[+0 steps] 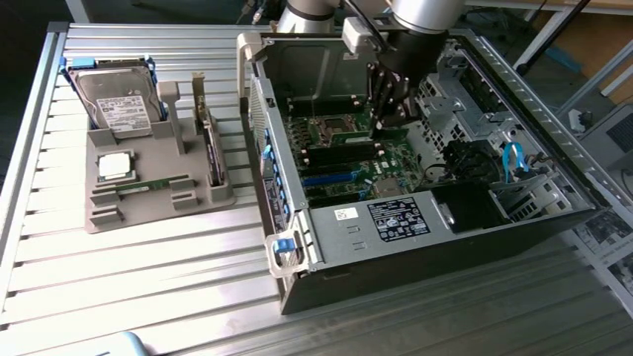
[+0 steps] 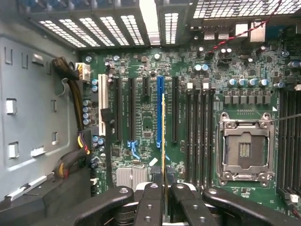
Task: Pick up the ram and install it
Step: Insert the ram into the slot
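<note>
Gripper point(image 2: 163, 200): nearly closed, pinching the ram point(image 2: 163, 141), held edge-down over the motherboard point(image 2: 141, 68) inside the computer case point(image 1: 327, 63), parallel to its long slots, apparently to seat edge-first. Second ram point(image 1: 150, 185): lying in grey holder point(image 1: 109, 215) on tabletop point(image 1: 148, 282)

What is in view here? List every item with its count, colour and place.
table: one, silver slatted metal, under everything.
holder: one, grey, on the table at the exterior view's left.
hard drive: one, silver with white label, at the holder's far end.
processor chip: one, silver square, on the holder.
second ram: one, green, lying on the holder.
computer case: one, black and grey, open, at the exterior view's right.
motherboard: one, green, inside the case.
held ram: one, seen edge-on, over the motherboard.
arm: one, silver and black, reaching into the case.
tool: one, black, shut on the held ram.
</note>
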